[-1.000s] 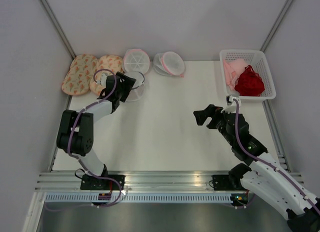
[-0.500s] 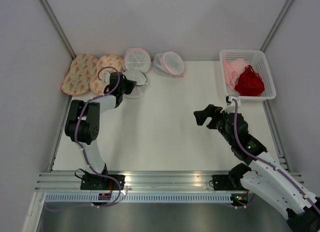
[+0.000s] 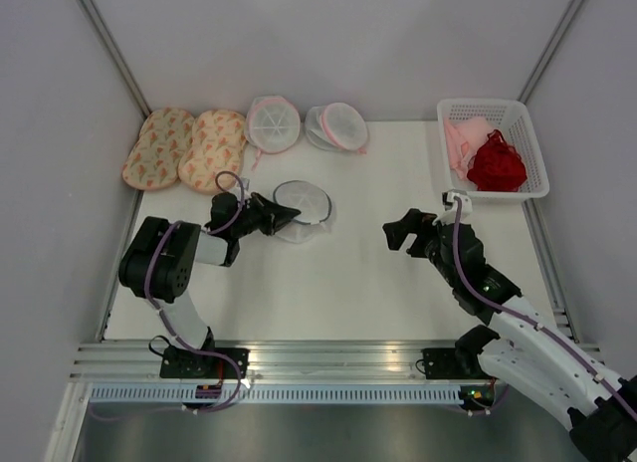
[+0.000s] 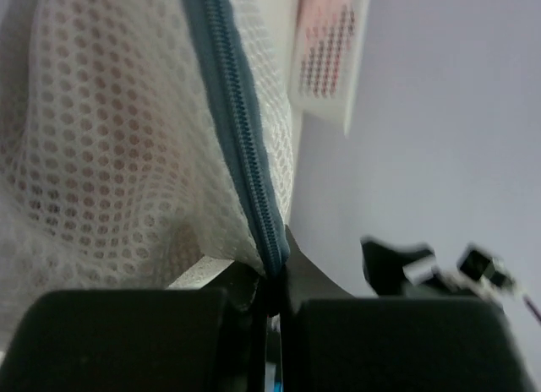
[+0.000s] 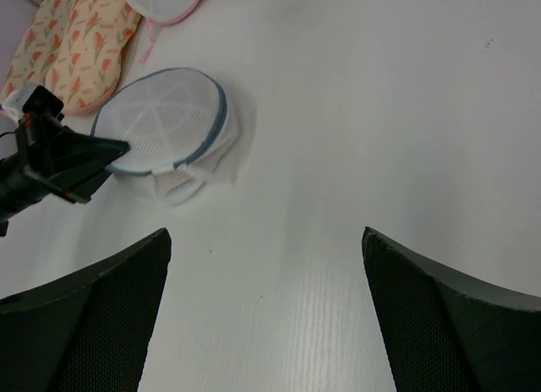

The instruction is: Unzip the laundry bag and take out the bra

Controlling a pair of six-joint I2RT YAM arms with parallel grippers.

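The laundry bag [image 3: 305, 205], a round white mesh pouch with a dark grey zipper rim, lies on the table left of centre. My left gripper [image 3: 289, 215] reaches in low from the left and is shut on its rim. In the left wrist view the jaws [image 4: 272, 288] pinch the blue-grey zipper [image 4: 237, 147], and a faint beige-pink tint shows through the mesh [image 4: 101, 164]. The bra itself is not plainly visible. My right gripper [image 3: 402, 229] hovers open over the table to the right, well apart from the bag [image 5: 169, 130], with nothing between its fingers [image 5: 93, 316].
Two floral pads [image 3: 159, 145] and two pink-trimmed mesh pouches [image 3: 272, 123] [image 3: 338, 126] line the back edge. A white basket [image 3: 488, 105] at back right holds a dark red garment [image 3: 496, 163] and a pale pink cloth [image 3: 460, 143].
My left gripper shut on the bag's rim and dragged the bag from the back left toward the table's middle. The right arm barely moved.
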